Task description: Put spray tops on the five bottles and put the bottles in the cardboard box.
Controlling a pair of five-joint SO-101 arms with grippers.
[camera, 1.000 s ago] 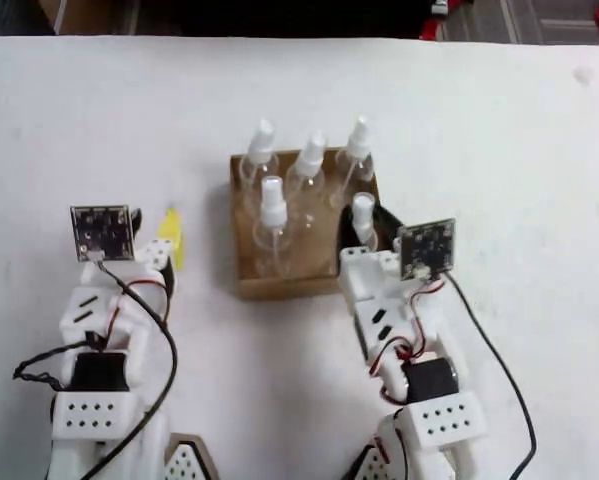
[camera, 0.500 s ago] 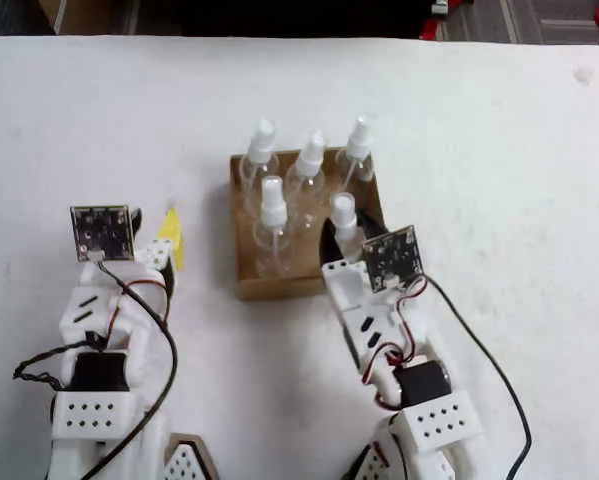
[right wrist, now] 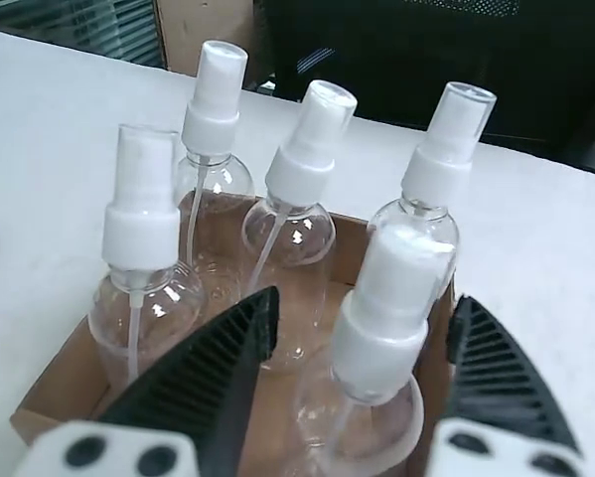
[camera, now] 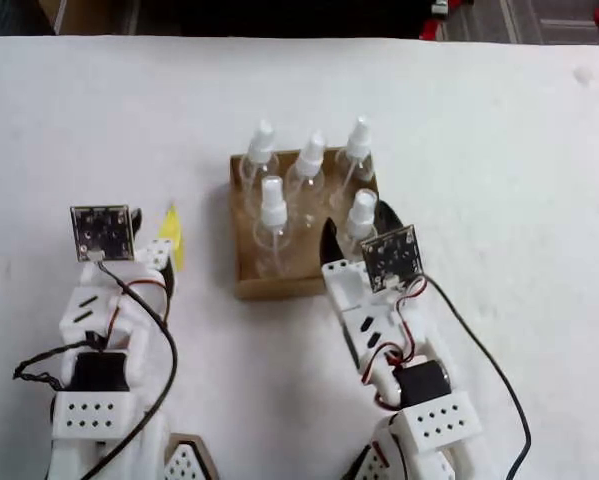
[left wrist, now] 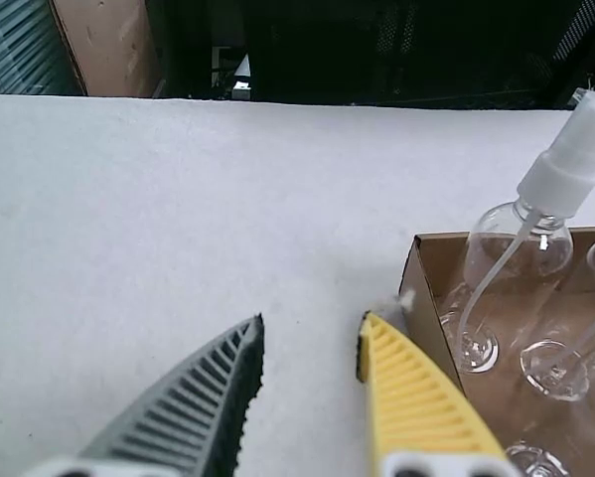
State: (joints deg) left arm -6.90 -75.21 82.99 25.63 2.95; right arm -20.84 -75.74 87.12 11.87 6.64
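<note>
Right gripper (right wrist: pixel 365 306) hangs spread, I see, one finger either side of the fifth spray-topped bottle (right wrist: pixel 381 328), which stands in the cardboard box (camera: pixel 279 287) beside four other bottles (right wrist: pixel 143 293). Left gripper (left wrist: pixel 309 336) is spread too, over the table (left wrist: pixel 158 219) beside the box.

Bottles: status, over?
Right end effector open around the fifth bottle. Left end effector open, empty, beside the box. All five capped, in the box. Nothing in the way.

Bright, even light; soft shadows
</note>
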